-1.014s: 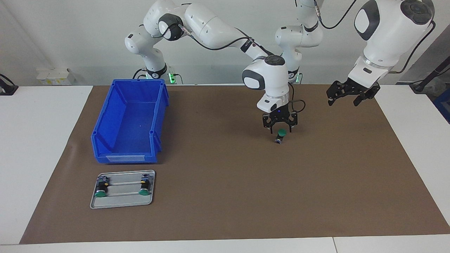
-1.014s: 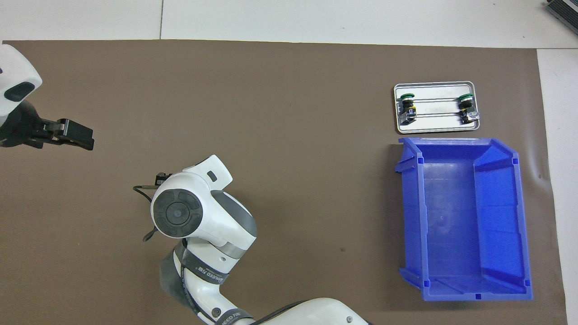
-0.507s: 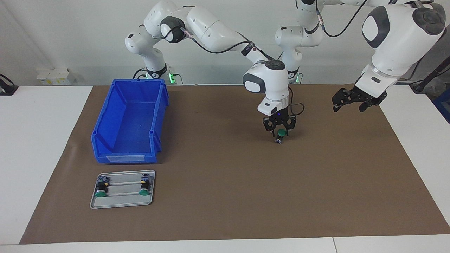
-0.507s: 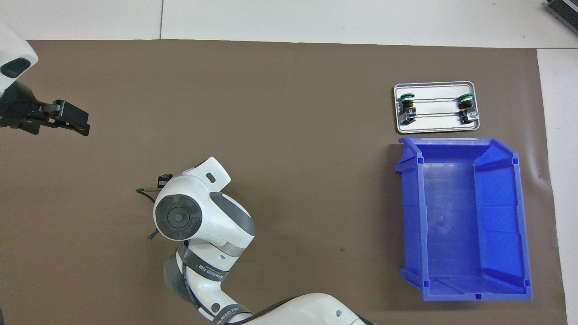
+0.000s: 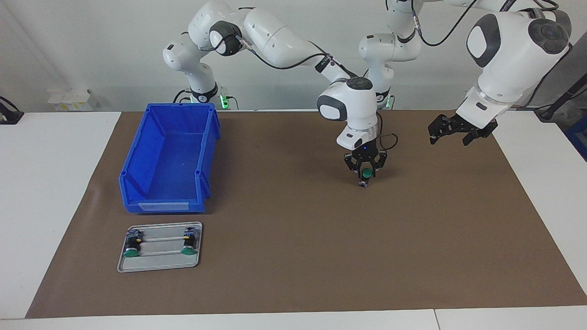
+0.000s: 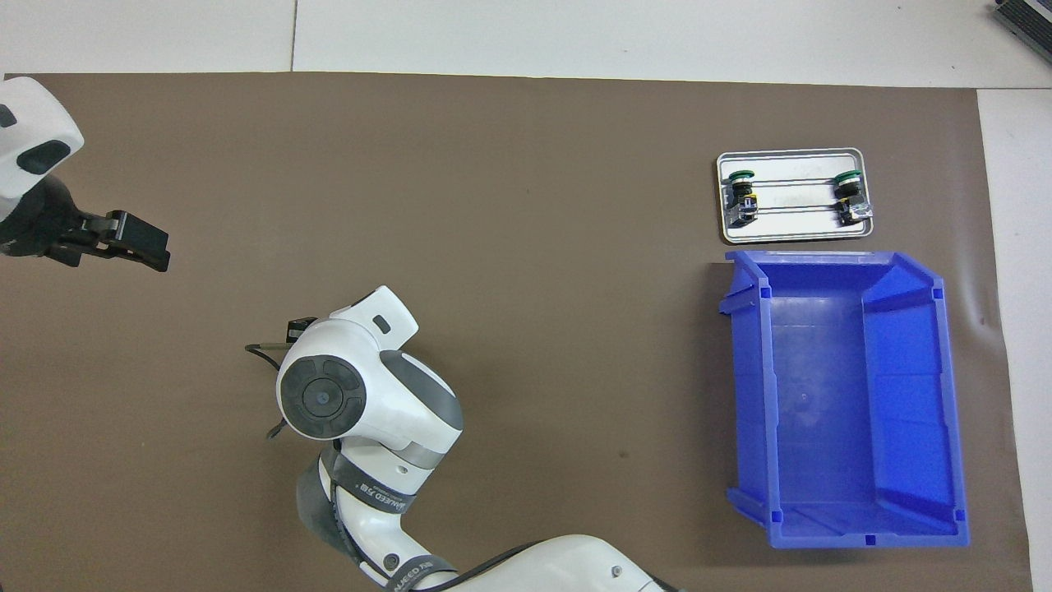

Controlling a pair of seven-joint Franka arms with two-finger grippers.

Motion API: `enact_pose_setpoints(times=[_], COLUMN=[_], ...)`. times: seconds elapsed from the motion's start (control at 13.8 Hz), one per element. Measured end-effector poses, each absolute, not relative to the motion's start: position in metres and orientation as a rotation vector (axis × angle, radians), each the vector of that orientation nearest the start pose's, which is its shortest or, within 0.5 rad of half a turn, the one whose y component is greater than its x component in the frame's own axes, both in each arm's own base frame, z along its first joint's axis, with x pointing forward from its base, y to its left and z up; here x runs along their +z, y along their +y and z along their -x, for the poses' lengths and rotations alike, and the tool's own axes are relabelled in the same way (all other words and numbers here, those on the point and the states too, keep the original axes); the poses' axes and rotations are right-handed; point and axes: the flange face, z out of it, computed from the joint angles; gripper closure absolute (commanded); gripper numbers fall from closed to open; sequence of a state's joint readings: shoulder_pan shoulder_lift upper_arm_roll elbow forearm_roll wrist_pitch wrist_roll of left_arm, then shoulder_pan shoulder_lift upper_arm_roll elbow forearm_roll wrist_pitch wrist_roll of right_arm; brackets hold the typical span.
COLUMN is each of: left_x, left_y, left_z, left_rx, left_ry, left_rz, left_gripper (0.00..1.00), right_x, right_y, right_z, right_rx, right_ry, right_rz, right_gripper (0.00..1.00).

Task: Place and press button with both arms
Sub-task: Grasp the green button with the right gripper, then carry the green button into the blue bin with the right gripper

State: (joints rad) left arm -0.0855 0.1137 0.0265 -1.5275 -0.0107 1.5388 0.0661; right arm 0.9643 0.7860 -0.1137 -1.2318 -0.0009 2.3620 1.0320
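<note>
Button (image 5: 366,173): green cap, upright on the brown mat (image 5: 293,275), about mid-mat toward the left arm's end. Right gripper (image 5: 365,170): straight above it, fingers drawn in around the cap; whether they actually grip it cannot be told. Left gripper (image 5: 447,136): waiting in the air over the mat's edge at the left arm's end, fingers spread, holding nothing. Blue bin (image 5: 169,160) and silver tray (image 5: 158,263) with two more buttons: at the right arm's end.
</note>
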Motion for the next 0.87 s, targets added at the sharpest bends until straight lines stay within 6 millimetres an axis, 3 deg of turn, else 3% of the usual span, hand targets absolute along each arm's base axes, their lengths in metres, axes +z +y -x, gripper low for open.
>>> enact_pose_setpoints(times=[0.22,0.43,0.51,0.65,0.87], left_x=[0.577,0.574,0.572,0.571,0.577], left_y=[-0.036,-0.036,-0.036,-0.037,-0.036], left_z=[-0.580,-0.580,-0.580,-0.580,-0.577], left_rx=[0.162,0.162,0.161,0.161,0.145], left_ry=[0.204,0.209,0.209,0.210,0.209], left_rz=[3.139,3.139,3.139,3.139,3.140], left_gripper=[0.00,0.00,0.00,0.00,0.00], right_x=[0.342,0.391,0.414,0.460,0.509], right_y=[0.601,0.572,0.553,0.496,0.383], right_z=[-0.501,-0.529,-0.542,-0.568,-0.601], right_rx=[-0.387,-0.429,-0.444,-0.475,-0.464], right_ry=[0.173,0.219,0.247,0.283,0.323], right_rz=[2.886,2.855,2.845,2.845,2.905], right_gripper=[1.00,1.00,1.00,1.00,1.00])
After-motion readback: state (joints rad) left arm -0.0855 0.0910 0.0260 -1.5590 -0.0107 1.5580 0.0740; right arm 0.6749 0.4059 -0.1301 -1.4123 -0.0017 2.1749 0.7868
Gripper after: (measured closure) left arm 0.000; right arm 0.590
